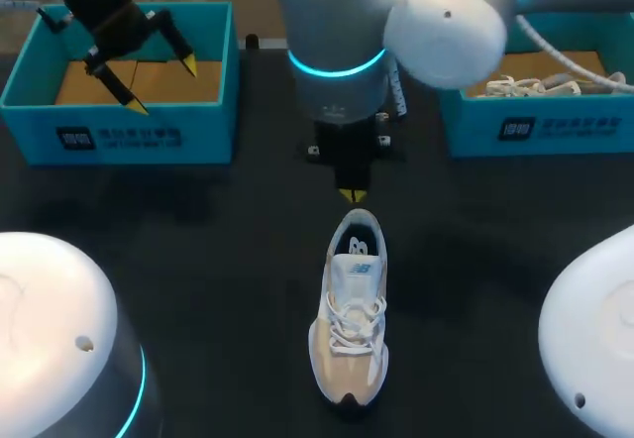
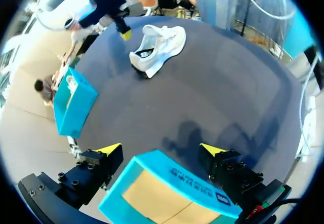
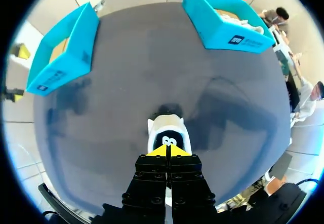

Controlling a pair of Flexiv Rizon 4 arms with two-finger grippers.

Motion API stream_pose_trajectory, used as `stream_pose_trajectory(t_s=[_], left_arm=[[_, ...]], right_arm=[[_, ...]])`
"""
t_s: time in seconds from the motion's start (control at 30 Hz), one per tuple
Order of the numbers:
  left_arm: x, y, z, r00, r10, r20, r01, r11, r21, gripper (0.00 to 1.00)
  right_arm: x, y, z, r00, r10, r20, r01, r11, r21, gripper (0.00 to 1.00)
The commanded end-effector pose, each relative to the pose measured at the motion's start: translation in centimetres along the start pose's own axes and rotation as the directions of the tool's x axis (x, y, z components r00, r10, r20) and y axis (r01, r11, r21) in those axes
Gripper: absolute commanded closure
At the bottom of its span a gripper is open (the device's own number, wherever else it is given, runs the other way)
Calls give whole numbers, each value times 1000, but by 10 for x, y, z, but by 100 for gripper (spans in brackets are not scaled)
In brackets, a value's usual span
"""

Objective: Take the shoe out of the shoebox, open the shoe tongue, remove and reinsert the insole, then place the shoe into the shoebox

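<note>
From above, the shoe (image 1: 349, 309) lay mid-table (image 1: 228, 240), out of the empty shoebox (image 1: 30, 131), likely ready for its tongue to be opened; the right gripper (image 1: 352, 195) hung closed by the heel. The left wrist view showed the left gripper (image 2: 161, 150) spread wide over that box, holding nothing; the right wrist view showed yellow tips pressed together above the heel; the box label (image 1: 119, 140) was too small to read.

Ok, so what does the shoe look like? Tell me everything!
The shoe is a white sneaker with tan patches near the toe, white laces and a dark inside. It stands upright on its sole on the black table, with its toe pointing towards the robot. Only the table seems to touch it. The right gripper, with its fingers shut, hangs just behind the heel.
</note>
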State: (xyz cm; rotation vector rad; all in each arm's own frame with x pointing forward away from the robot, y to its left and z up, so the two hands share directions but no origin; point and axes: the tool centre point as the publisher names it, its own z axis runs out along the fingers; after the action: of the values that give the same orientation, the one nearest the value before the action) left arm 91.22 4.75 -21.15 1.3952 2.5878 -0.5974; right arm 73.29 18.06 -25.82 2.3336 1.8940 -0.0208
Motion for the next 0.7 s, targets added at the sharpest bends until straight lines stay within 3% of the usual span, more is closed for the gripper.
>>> stream_pose_trajectory(t_s=[0.03, 0.2, 0.43, 0.7], left_arm=[[4, 9, 0, 1000, 26, -3, -26, 1000, 2, 0], [9, 15, 2, 999, 44, 1, -44, 999, -28, 0], [4, 43, -4, 1000, -2, -8, 2, 998, -58, 0], [4, 43, -4, 1000, -2, -8, 2, 998, -58, 0]], right_arm=[[2, -9, 10, 1000, 3, 6, -3, 1000, -15, 100], [-4, -20, 23, 1000, -5, 4, 5, 999, -34, 100], [-4, -24, 46, 998, -46, 52, 49, 997, -56, 100], [2, -21, 64, 991, -75, 114, 82, 995, -59, 100]])
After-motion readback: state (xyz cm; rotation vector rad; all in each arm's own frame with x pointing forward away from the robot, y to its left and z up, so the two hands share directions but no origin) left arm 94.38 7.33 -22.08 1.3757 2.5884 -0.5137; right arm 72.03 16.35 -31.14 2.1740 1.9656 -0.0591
